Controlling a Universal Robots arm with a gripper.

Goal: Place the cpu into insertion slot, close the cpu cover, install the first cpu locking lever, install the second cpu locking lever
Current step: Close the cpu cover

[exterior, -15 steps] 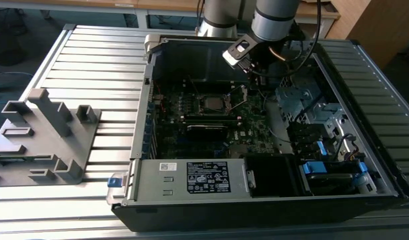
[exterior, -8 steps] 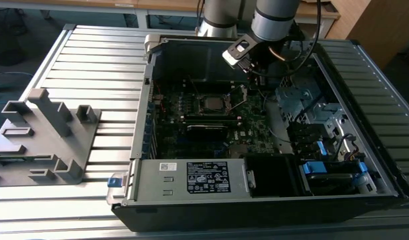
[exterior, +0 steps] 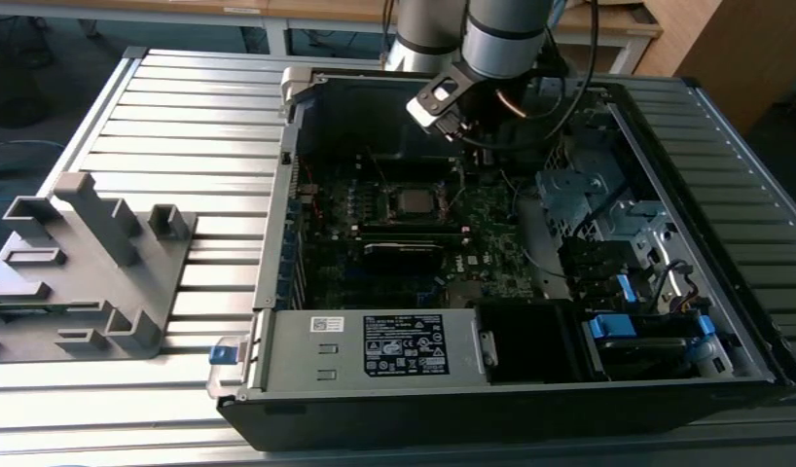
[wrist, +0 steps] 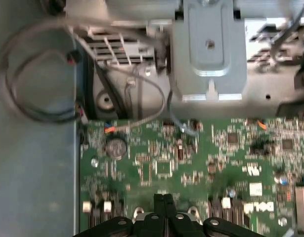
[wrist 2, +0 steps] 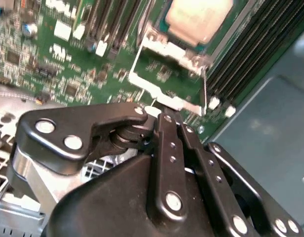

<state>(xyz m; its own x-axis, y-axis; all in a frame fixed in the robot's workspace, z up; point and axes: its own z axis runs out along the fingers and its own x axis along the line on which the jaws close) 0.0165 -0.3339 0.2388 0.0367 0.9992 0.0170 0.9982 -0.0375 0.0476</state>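
One gripper (wrist 2: 160, 118), closed tight and holding nothing, hangs with its tip just beside the near bar of the swung-open cover (wrist 2: 164, 49), whose window frame lies between it and the bare chip (wrist 2: 198, 17) straight ahead.

exterior view: high, oblique | both wrist views: close over motherboard (wrist 2: 67, 69) (wrist: 142, 153)
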